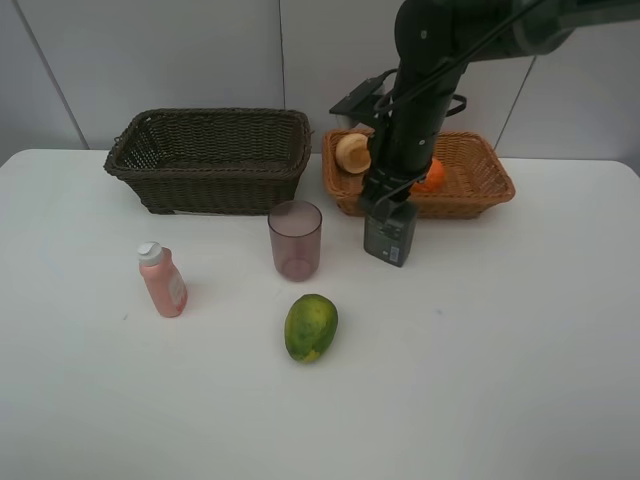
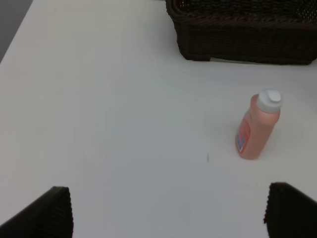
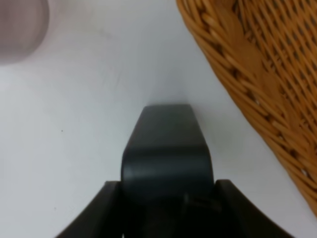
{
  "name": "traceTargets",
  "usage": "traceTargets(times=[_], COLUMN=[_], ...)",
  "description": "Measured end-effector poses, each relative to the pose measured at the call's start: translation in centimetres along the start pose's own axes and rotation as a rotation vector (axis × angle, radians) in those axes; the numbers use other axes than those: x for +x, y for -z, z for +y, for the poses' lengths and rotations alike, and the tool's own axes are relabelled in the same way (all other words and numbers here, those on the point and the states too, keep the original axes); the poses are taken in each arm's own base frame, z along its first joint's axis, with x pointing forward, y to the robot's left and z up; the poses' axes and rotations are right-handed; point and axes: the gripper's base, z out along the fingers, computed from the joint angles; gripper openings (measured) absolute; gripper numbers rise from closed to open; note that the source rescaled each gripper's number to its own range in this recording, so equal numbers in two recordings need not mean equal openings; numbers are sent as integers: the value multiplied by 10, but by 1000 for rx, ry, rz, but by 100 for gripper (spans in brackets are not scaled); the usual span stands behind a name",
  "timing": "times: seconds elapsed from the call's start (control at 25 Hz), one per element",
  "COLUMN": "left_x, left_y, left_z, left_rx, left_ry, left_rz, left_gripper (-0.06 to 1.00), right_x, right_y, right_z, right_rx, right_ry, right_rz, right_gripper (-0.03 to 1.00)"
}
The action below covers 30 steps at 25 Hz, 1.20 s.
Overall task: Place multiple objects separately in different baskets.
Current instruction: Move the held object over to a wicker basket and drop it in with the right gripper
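Black right gripper [image 1: 384, 203] clamped on dark pump bottle [image 1: 391, 238], just in front of light tan basket [image 1: 482, 196]. Purplish cup [image 1: 295, 240] near bottle. 2 fruits in tan basket: orange [image 1: 432, 176], pale yellowish fruit [image 1: 352, 152]. Left gripper [image 2: 168, 198] jaws wide apart, empty; pink bottle [image 2: 258, 130] upright ahead, dark brown basket [image 2: 242, 39] beyond. Mango [image 1: 311, 327] on table [image 1: 500, 350] in front of cup.

A translucent purplish cup [image 1: 295, 239] stands upright. Behind it to the left sits the dark brown basket [image 1: 210, 160]. Behind it to the right, the tan basket [image 1: 470, 180] holds an orange [image 1: 432, 176] and a yellowish round fruit [image 1: 352, 152]. The pink bottle [image 1: 162, 281] stands left of the cup, the mango [image 1: 311, 327] lies in front of it, and the dark pump bottle [image 1: 390, 233] is upright just right of it.
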Motion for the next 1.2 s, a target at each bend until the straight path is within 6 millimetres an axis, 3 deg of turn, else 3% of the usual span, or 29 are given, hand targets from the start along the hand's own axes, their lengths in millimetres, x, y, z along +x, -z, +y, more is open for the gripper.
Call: traceTargets(times=[0.44, 0.68, 0.96, 1.2], left_x=[0, 0, 0, 0], left_y=[0, 0, 0, 0], left_z=[0, 0, 0, 0], left_rx=[0, 0, 0, 0], left_ry=[0, 0, 0, 0], left_rz=[0, 0, 0, 0], left_gripper=[100, 100, 100, 100], right_x=[11, 13, -18, -50], right_y=[65, 104, 137, 139], right_z=[-4, -1, 15, 23], right_rx=[50, 77, 75, 36], right_ry=[-35, -91, -92, -123], right_rz=[-112, -269, -490, -595], right_gripper=[0, 0, 0, 0])
